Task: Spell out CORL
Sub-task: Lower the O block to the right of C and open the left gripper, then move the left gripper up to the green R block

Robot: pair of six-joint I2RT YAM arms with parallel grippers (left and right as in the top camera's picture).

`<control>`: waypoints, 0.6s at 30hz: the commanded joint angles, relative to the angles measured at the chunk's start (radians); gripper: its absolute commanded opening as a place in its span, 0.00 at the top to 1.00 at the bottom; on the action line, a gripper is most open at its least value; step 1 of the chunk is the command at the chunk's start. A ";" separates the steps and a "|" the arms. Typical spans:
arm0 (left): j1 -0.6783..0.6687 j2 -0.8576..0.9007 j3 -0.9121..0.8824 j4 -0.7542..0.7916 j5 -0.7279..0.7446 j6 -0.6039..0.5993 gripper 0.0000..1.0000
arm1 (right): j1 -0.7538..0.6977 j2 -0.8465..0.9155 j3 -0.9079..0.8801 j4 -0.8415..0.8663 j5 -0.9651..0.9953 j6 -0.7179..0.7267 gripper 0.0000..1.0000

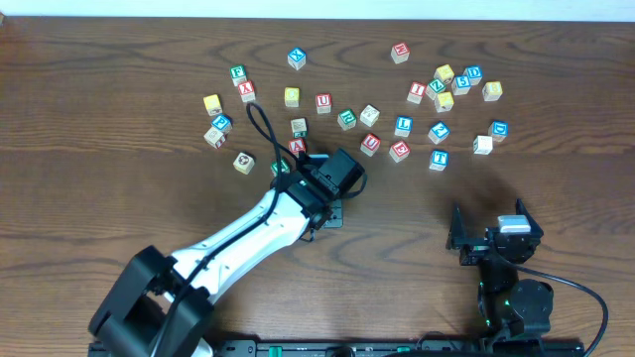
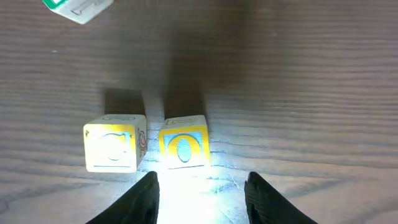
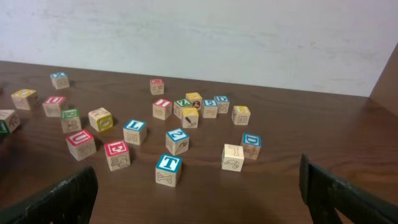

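Left fingers (image 2: 142,198) part-spread, right fingers (image 3: 59,198) wide apart, both empty above dark wood-grain table (image 1: 99,149); white wall (image 3: 249,37) behind.

Overhead, about 29 wooden cubes (image 1: 403,126) lie on 1 table (image 1: 556,198); the arm may hide a few more. 2 robot arms (image 1: 248,233) stand at it. The left wrist view shows 3 cubes: 2 yellow-faced cubes (image 2: 112,149) and 1 green-edged cube (image 2: 78,7).
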 commanded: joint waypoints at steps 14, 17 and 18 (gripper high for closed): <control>0.011 -0.083 0.008 0.016 -0.097 0.050 0.24 | -0.006 -0.005 -0.002 -0.004 -0.003 -0.002 0.01; 0.013 -0.083 0.008 0.004 -0.083 0.017 0.22 | -0.006 -0.005 -0.002 -0.004 -0.003 -0.002 0.01; 0.013 -0.083 0.008 0.006 -0.082 0.017 0.22 | -0.006 -0.005 -0.002 -0.004 -0.003 -0.002 0.01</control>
